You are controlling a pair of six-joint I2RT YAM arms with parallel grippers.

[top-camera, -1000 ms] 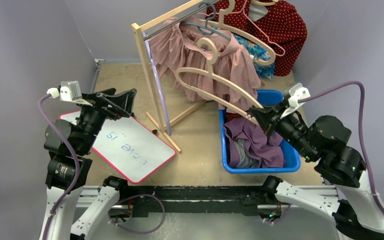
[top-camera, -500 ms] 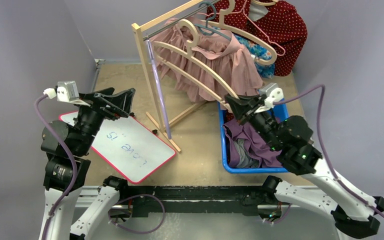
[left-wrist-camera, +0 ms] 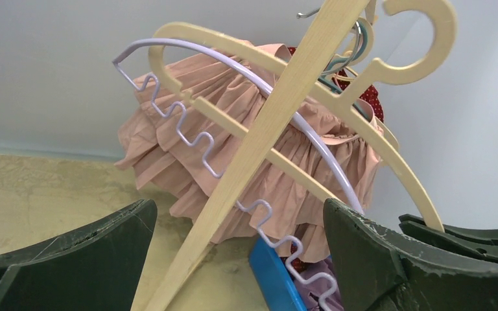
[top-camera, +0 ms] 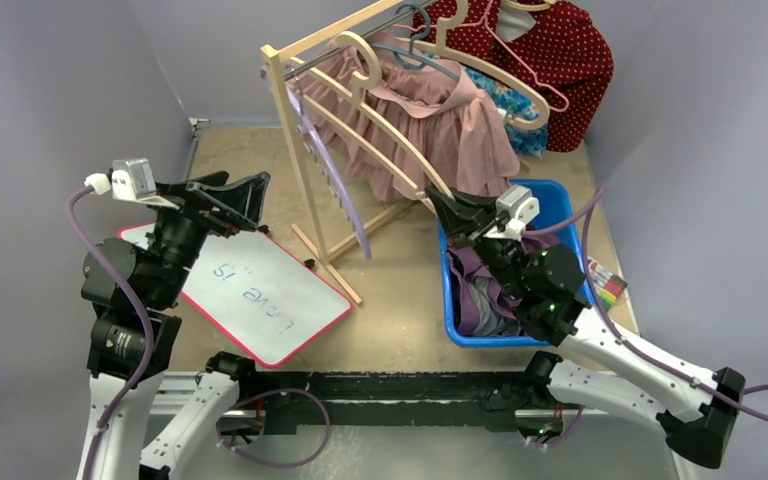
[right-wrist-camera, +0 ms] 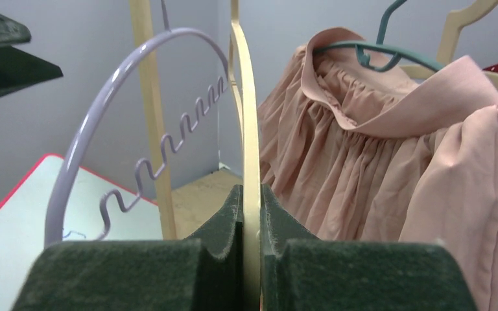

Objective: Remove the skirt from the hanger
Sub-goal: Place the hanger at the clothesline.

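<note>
Right gripper (right-wrist-camera: 251,197): jaws pressed together on the end of one arm of the wooden hanger (right-wrist-camera: 249,116), thin edge pinched square between the pads. That hanger runs up and away from the fingers and looks bare, no cloth on it.

Just left of the pinch is the lilac hanger (right-wrist-camera: 63,172) with its wavy bar, also bare. The rack post (right-wrist-camera: 152,116) stands behind it.

The pink skirt (right-wrist-camera: 376,168) is just right of the pinch and further out, draped on the teal hanger (right-wrist-camera: 337,45) up at the rail, not touching the fingers. Below and behind the wrist sits the blue bin (top-camera: 570,320) with a purple garment (top-camera: 505,280) in it.

Left gripper (left-wrist-camera: 237,220): spread wide and holding nothing, well back from the rack, over the whiteboard (top-camera: 290,310), looking up at the hangers.

Read on the step: the right arm is dealing with a spare hanger at the rack, and the skirt itself is not yet gripped. Can't tell whether the wooden hanger's hook sits on the rail.

Next, probably:
- Get that hanger seated or out of the way, then let go.
- Take the skirt at the waistband.
- The left arm likely has to steady the teal hanger, or the pull will drag hanger and rack along.
</note>
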